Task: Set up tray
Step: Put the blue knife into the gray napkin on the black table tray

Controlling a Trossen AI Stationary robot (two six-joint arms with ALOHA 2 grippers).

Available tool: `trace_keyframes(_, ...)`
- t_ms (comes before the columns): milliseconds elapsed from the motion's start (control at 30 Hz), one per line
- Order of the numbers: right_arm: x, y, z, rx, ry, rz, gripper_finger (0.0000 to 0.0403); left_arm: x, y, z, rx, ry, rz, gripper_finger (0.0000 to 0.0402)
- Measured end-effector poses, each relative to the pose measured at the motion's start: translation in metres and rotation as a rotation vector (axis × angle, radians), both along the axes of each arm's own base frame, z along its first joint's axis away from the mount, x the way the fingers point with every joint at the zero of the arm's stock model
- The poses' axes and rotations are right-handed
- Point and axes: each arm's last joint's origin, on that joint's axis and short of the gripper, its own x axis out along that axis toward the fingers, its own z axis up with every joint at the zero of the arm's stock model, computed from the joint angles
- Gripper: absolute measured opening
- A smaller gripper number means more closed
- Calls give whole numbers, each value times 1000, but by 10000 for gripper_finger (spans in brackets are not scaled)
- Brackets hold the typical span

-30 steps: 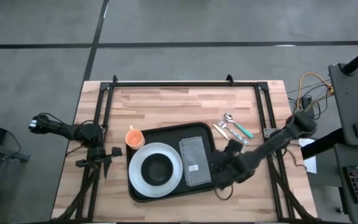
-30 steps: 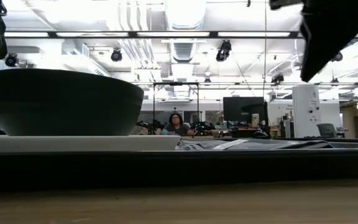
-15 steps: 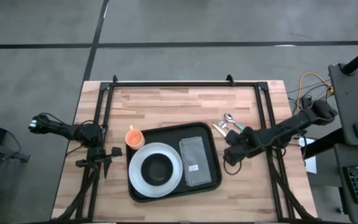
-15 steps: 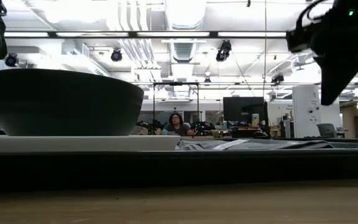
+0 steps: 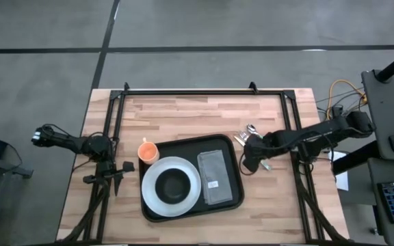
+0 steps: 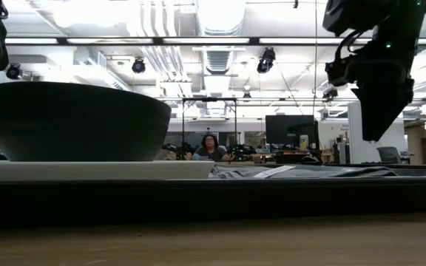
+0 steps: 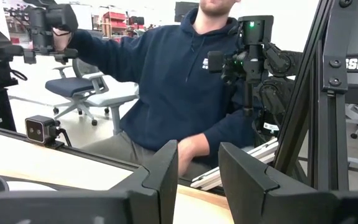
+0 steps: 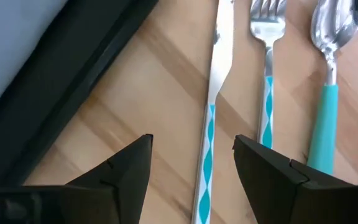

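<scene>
The black tray [image 5: 232, 152] lies on the wooden table. It holds a white plate [image 5: 157, 197] with a dark bowl [image 5: 172, 183] on it and a folded grey napkin [image 5: 215, 176]. A knife [image 8: 211, 118], a fork [image 8: 267, 93] and a teal-handled spoon [image 8: 327, 93] lie side by side on the wood off the tray's far right corner. My right gripper [image 8: 191, 146] hangs open above the knife's handle, pointing steeply down, clear of it. My left gripper [image 7: 197, 155] waits open at the table's left edge [image 5: 118, 169].
An orange cup [image 5: 147, 152] stands in the tray's far left corner. A black frame [image 5: 197, 92] runs round the table. A person in a dark blue hoodie [image 7: 166, 81] sits beyond the table.
My right gripper has swung from above the tray's near right corner toward the table's far edge. It has rolled as it went. It now hangs over the cutlery beside the tray. Nothing on the table has moved.
</scene>
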Motion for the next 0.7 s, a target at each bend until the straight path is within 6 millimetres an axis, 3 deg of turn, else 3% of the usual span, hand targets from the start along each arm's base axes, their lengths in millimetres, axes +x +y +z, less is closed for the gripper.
trace_keyframes(700, 2, -30, 0, 37, 12, -55, 215, 0, 0, 0, 0, 0, 0, 98)
